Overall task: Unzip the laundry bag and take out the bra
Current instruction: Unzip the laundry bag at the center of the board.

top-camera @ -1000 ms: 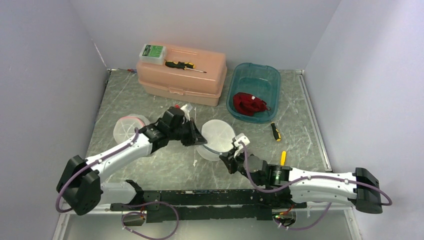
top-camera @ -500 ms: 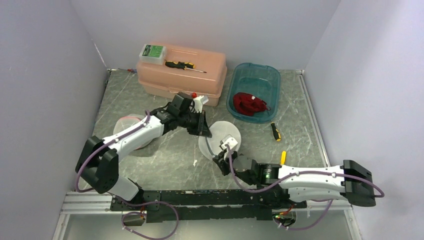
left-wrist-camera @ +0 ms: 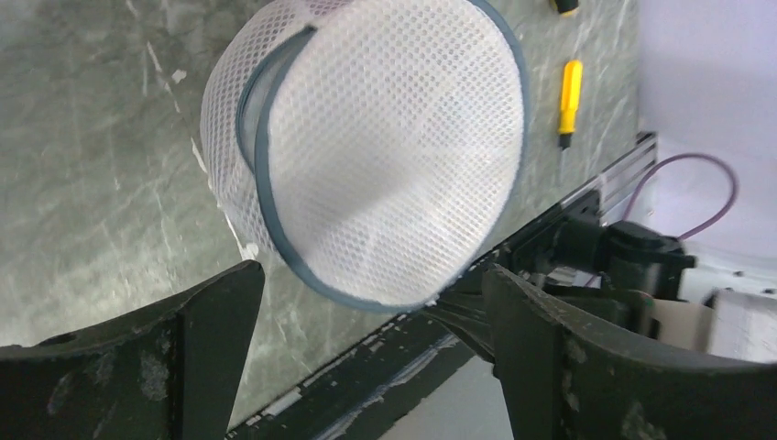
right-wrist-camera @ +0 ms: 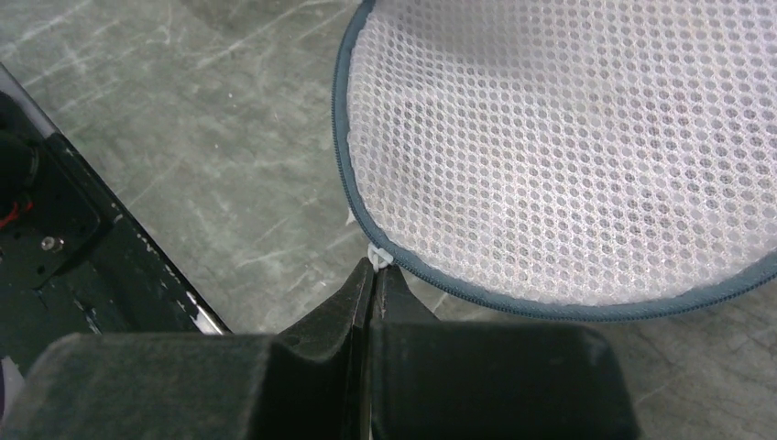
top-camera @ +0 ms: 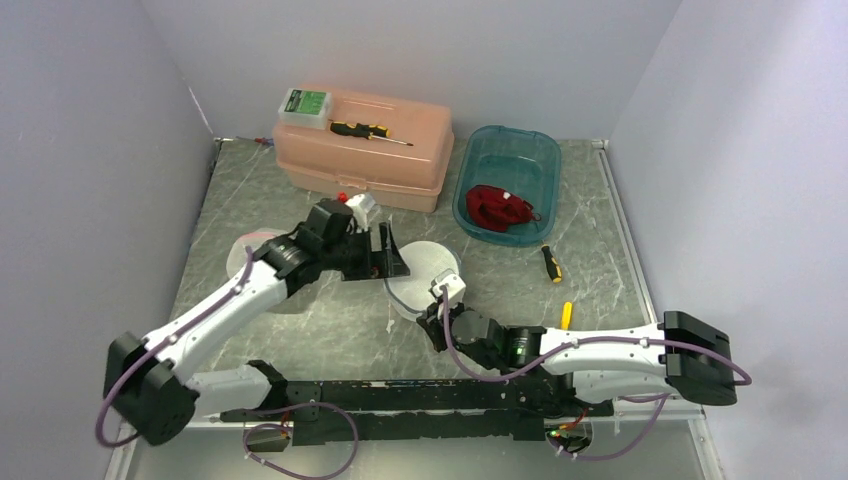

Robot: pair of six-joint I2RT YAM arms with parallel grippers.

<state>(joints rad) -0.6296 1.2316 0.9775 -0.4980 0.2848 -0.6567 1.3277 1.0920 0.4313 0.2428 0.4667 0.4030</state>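
The laundry bag (top-camera: 428, 268) is a round white mesh pouch with a grey-blue zipper, lying mid-table. In the left wrist view the laundry bag (left-wrist-camera: 385, 156) shows its zipper seam parted along the left side. My left gripper (top-camera: 390, 262) stands open just left of the bag, its jaws wide around the near rim without touching it (left-wrist-camera: 371, 284). My right gripper (top-camera: 432, 318) is shut at the bag's near edge, pinching the small white zipper pull (right-wrist-camera: 379, 258) between its fingertips (right-wrist-camera: 374, 270). The bra is hidden; only mesh (right-wrist-camera: 568, 156) shows.
A teal tub (top-camera: 520, 150) at the back right holds a red piece of fabric (top-camera: 500, 208). A peach toolbox (top-camera: 365, 160) carries a screwdriver (top-camera: 370, 130) and a green box (top-camera: 305, 103). A second mesh pouch (top-camera: 248, 245) lies under the left arm. Two screwdrivers (top-camera: 551, 263) (top-camera: 566, 315) lie right.
My left gripper has opened, let go of the bag and drawn back to the left. The right gripper, still shut on the zipper pull, has slid leftward along the bag's near edge.
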